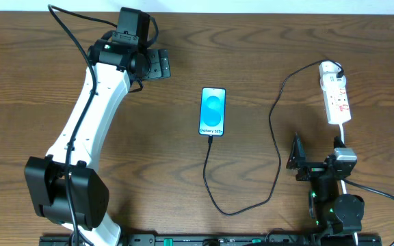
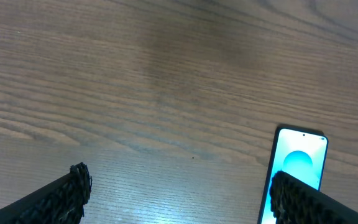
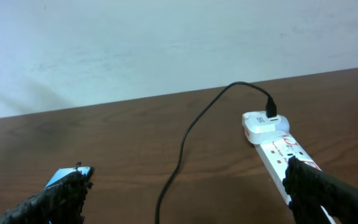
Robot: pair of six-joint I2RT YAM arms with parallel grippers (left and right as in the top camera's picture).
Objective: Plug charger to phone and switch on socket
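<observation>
Overhead, phone mid-table, black charger cable tip at its lower edge, looping to the white power strip, left gripper and right gripper both spread wide, empty.

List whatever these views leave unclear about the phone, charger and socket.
- Switch positions on the socket: too small overhead; in the right wrist view a finger of the right gripper covers its near part.
- Whether the charger tip sits fully in the phone: too small overhead; in the left wrist view the bottom edge and a finger of the left gripper cut off the phone's lower end.
</observation>
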